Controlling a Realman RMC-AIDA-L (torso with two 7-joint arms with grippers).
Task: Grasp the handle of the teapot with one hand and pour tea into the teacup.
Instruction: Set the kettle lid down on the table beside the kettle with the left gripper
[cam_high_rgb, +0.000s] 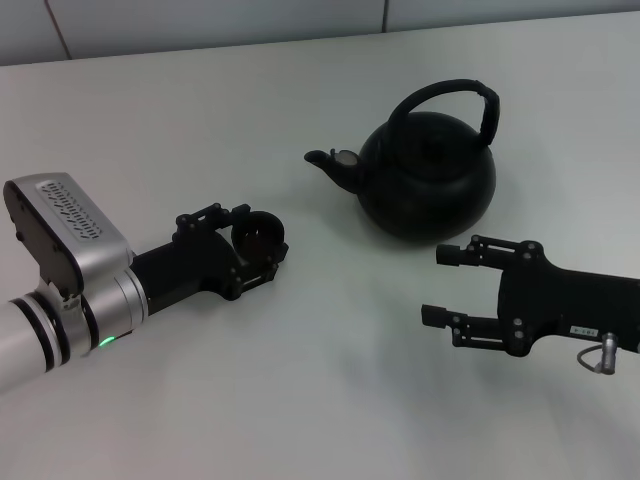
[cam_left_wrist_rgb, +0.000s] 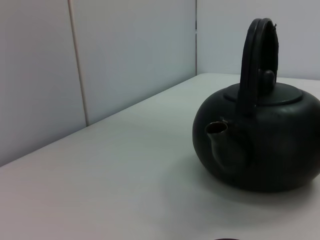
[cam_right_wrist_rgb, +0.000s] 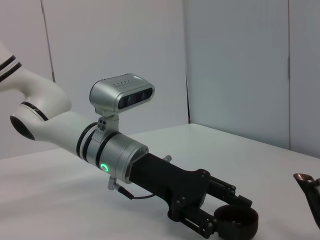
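- Large round matte-black teapot (cam_high_rgb: 428, 180) sits upright on the white table (cam_high_rgb: 300, 380), centre-right in the head view, short spout (cam_high_rgb: 335, 165) pointing toward the robot's left.
- Its thick black arched handle (cam_high_rgb: 455, 98) stands up over the lid, free, nothing touching it.
- Small low round black teacup (cam_high_rgb: 260, 232) is to the left of the spout, apart from the pot, gripped across its rim by the left gripper (cam_high_rgb: 258, 240). Jaws wide, closed on the cup. Right wrist view confirms: cup (cam_right_wrist_rgb: 236, 221) sits between the fingers, just at table level.
- Likely reason: left arm steadies or presents the cup near the spout so the pour has a fixed target.
- Right gripper (cam_high_rgb: 448, 285) is near the pot's base on the robot's side, low, not touching it. Jaws wide, empty.
- Judgement: handle grasp not yet done; right gripper needs to rise and reach over to the arch.
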